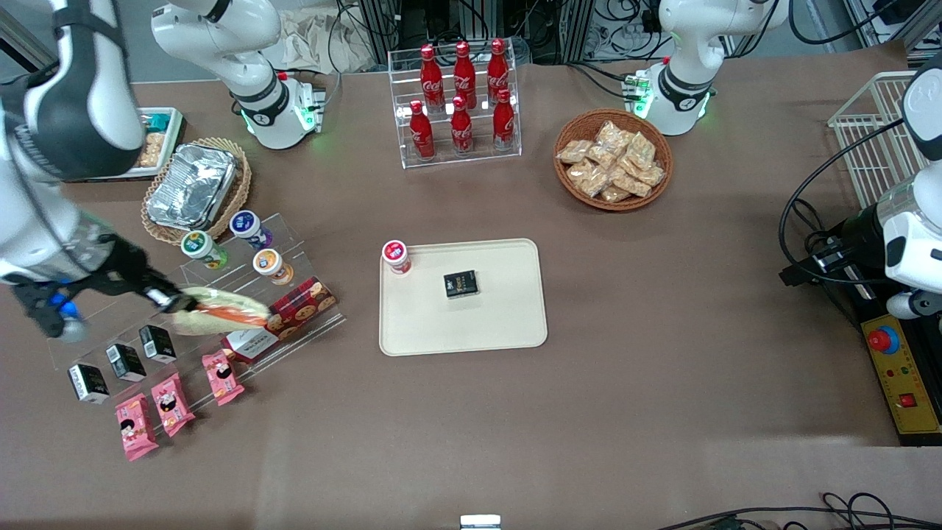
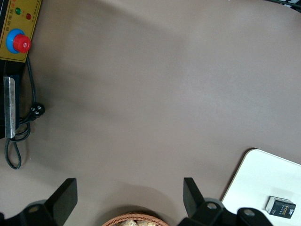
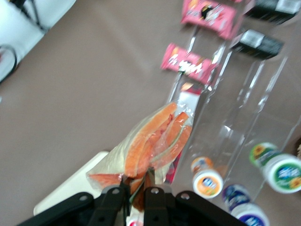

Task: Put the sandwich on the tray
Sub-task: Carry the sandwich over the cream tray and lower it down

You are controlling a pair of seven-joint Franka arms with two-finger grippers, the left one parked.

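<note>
My right gripper is shut on one end of the wrapped sandwich and holds it above the clear acrylic display steps, toward the working arm's end of the table. In the right wrist view the gripper pinches the plastic wrap and the sandwich shows its orange and green filling. The cream-beige tray lies flat in the middle of the table, apart from the sandwich; a small black box and a red-lidded cup sit on it. A tray corner also shows in the left wrist view.
On the display steps are a red cookie box, three small cups, black boxes and pink snack packets. A foil container in a basket, a cola bottle rack and a snack basket stand farther from the camera.
</note>
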